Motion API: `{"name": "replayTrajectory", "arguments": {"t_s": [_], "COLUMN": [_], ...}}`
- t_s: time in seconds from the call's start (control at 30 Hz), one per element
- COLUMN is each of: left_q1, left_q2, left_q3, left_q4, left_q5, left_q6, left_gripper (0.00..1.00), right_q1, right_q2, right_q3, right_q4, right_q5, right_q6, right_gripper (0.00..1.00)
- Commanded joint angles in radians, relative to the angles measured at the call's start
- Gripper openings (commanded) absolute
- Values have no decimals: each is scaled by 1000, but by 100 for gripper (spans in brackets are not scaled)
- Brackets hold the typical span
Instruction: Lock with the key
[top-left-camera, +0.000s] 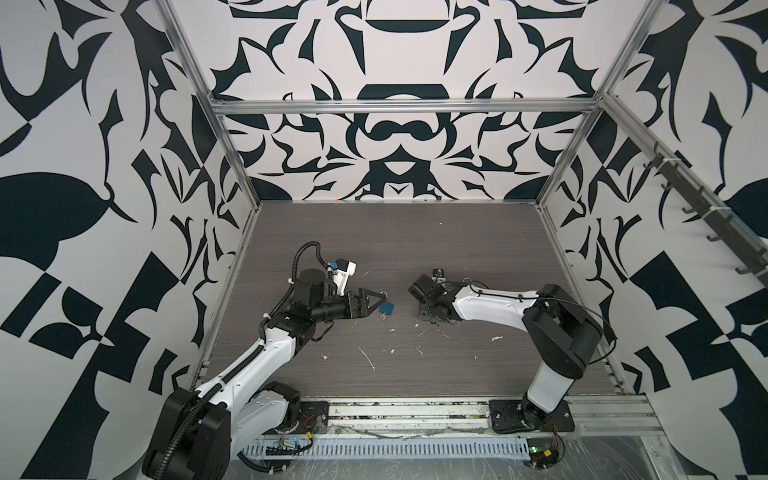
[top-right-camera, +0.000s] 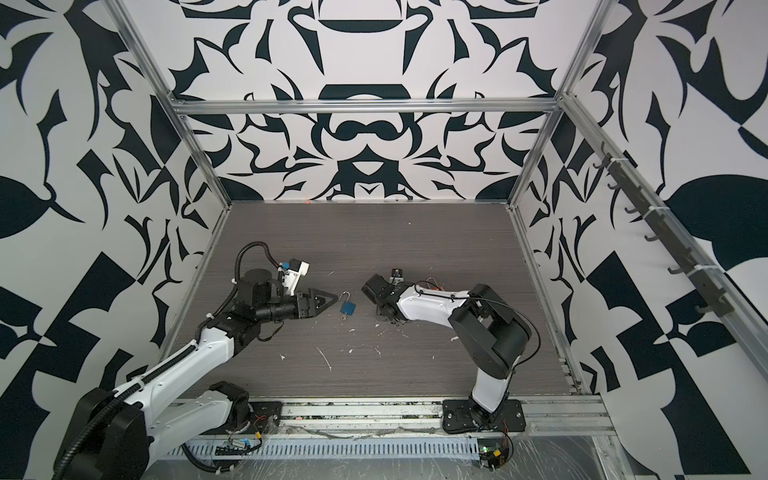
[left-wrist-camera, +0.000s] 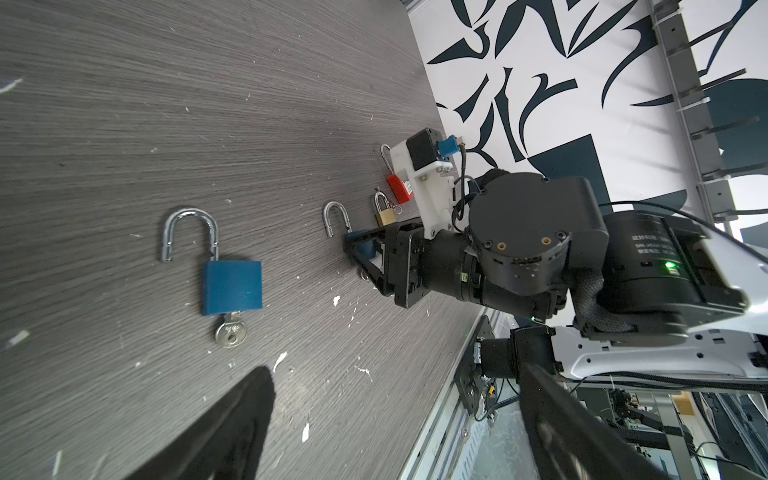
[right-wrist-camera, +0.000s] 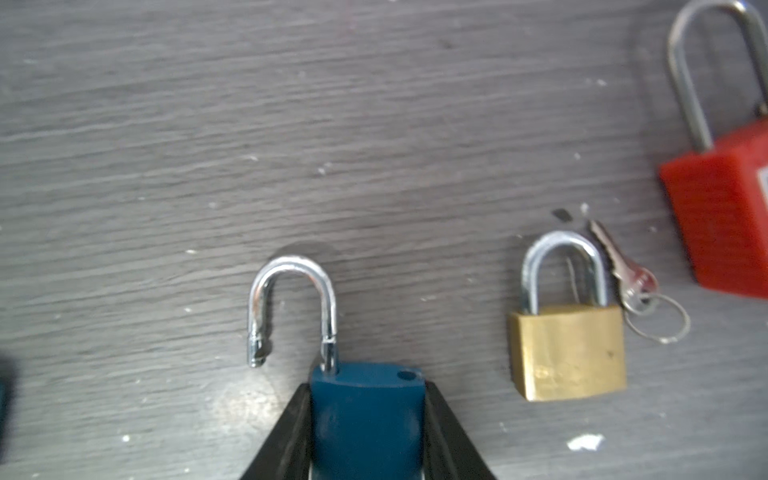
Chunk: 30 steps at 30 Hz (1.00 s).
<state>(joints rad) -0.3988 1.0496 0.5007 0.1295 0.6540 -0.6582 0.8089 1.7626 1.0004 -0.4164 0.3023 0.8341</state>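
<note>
Blue padlock (right-wrist-camera: 368, 419), shackle open, sits pinched in my right gripper (right-wrist-camera: 368, 387). My left gripper (top-left-camera: 380, 298) gapes wide near the keyed padlock (top-left-camera: 388, 308).

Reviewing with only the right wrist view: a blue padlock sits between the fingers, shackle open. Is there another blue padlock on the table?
Observer: Yes, a second blue padlock lies flat near the left gripper, its shackle open too.
Operator: Any key in that one?
Observer: Yes, a silver key sticks out of its base.
Operator: Is the left gripper holding it?
Observer: No, its jaws stand wide open with nothing between them.
</note>
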Motion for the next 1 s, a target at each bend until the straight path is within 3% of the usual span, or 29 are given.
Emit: {"name": "replayTrajectory", "arguments": {"t_s": [0.0,0.03,0.33,0.47,0.7,0.97], "left_q1": [3,4,4,4,2,-39], "left_q2": [11,18,107,138,158,198], "left_q3": [-1,1,25,39,56,92], "left_q4": [-20,-23,-2,58,67,87], "left_q5": [3,1,-16,20,24,42], "left_q6": [-5,-6,-33,-31,-26,-24], "left_gripper": [94,94,89,86,78,71], "right_q1": [8,9,7,7,7,8], "right_q2": [23,23,-127,-212,-260,-321], "right_q3": [43,51,32,16,69,78], "right_q4": [-82,-91,-11,56,37,62], "right_q5": [-29,-26,-70,-220,-390,-560], "right_q6": [-129,-152,-414,-504,-556,-521], "right_gripper": [6,0,0,0,0,0]}}
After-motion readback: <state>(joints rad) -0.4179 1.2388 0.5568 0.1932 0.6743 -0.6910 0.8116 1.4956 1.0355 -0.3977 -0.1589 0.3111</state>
